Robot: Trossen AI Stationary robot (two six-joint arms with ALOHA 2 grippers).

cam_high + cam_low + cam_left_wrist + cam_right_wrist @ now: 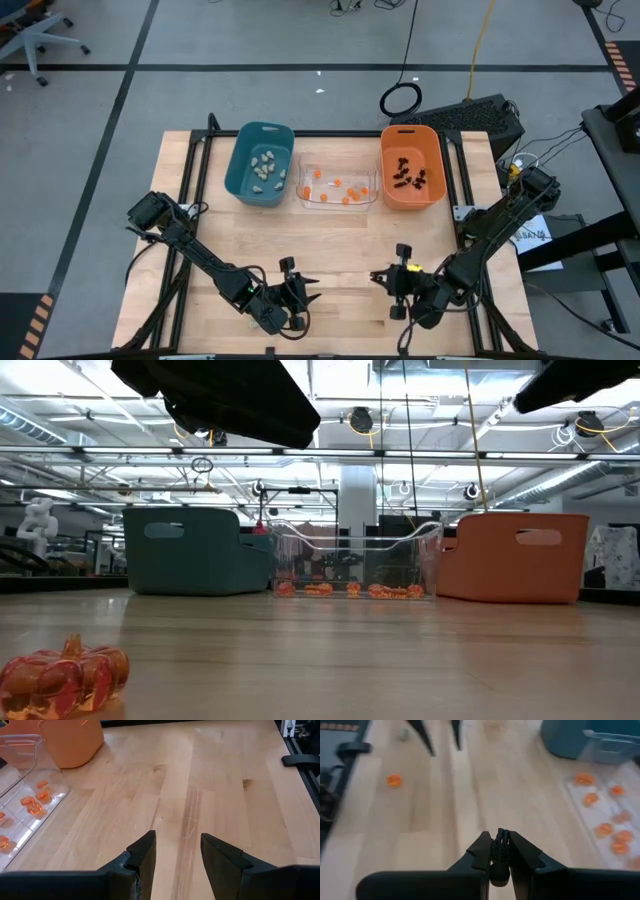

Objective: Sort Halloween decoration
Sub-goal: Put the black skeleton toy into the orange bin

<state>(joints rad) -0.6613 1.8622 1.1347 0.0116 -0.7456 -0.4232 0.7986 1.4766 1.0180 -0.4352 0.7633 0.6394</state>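
Note:
My right gripper (500, 840) hangs over the table's near right part (385, 278), shut on a black spidery trinket (500, 852). My left gripper (177, 842) stands open over the near middle (305, 293), with only bare wood between its fingers. One small orange pumpkin trinket (65, 675) lies alone on the table near the front edge; the right wrist view shows it too (394, 780). Pale lumps lie in the teal bin (262, 165), orange trinkets in the clear bin (337, 187), and black ones in the orange bin (411, 168). My right gripper pinches the black spidery trinket's body (500, 856) between its two fingers (482, 849), and the trinket's thin legs stick out past the fingertips. The fingers slant down toward the table's middle. The trinket is lifted clear of the wood.
The three bins stand in a row along the table's far edge. Black frame rails (192, 170) run along the table's sides. Bare wood (340, 245) lies between the bins and both grippers.

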